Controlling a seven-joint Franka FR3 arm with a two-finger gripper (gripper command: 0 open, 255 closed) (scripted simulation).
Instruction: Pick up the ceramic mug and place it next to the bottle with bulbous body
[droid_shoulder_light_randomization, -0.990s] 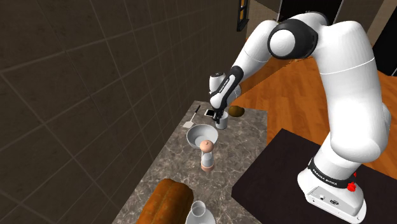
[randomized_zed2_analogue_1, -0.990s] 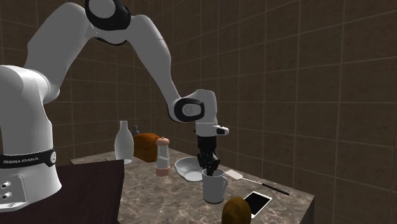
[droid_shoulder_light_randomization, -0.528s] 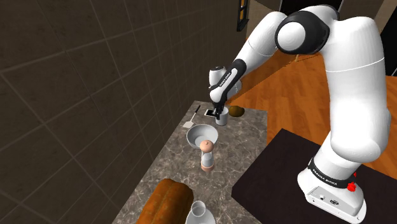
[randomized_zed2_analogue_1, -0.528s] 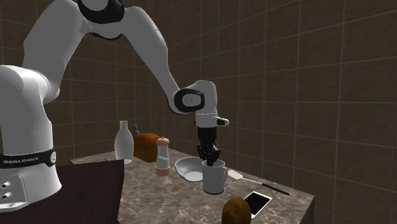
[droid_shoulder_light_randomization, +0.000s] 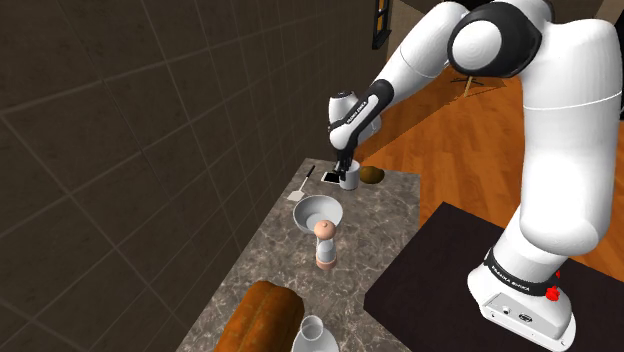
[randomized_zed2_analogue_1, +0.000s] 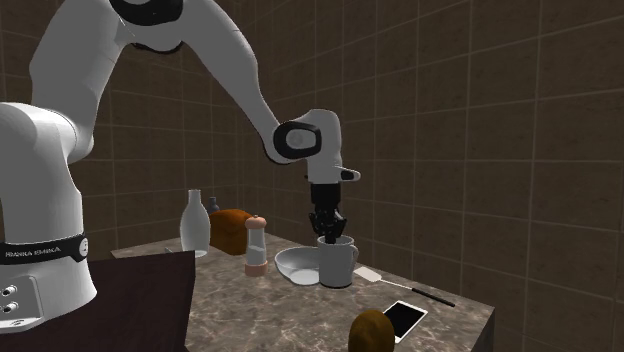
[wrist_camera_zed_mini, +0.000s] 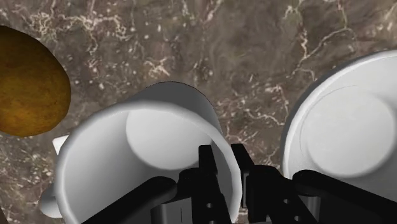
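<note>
White mug (randomized_zed2_analogue_1: 337, 263): upright and just beside the pale bowl (randomized_zed2_analogue_1: 295, 264), on the second exterior view's right of it; the bottle (randomized_zed2_analogue_1: 195, 224) it is meant for stands well apart, at the other end of the brown marbled worktop (randomized_zed2_analogue_1: 200, 310).
End effector (wrist_camera_zed_mini: 226, 156): nearly closed, pinching the mug's wall at the rim, one finger inside and one outside; it grips nothing else.
Step in hand: the pick-up, as I judge it; the grasp is made, but I cannot tell whether the base is clear of the worktop.
Next move: a lift high enough to pass the bowl and the pepper grinder (randomized_zed2_analogue_1: 255, 246), then a carry toward the bottle and a set-down close beside it; with a rim pinch the mug could tilt, so a slow, level carry looks wise.
Wrist view: shows the grip itself, and a brown rounded lump (wrist_camera_zed_mini: 28, 83) across the mug from the bowl.
Second exterior view: shows the route — bowl, grinder, brown loaf (randomized_zed2_analogue_1: 232, 230), then the bottle's rounded body and narrow neck.
Shoulder view: shows the bottle's top at the bottom edge, just beside the loaf — little room on that side.
</note>
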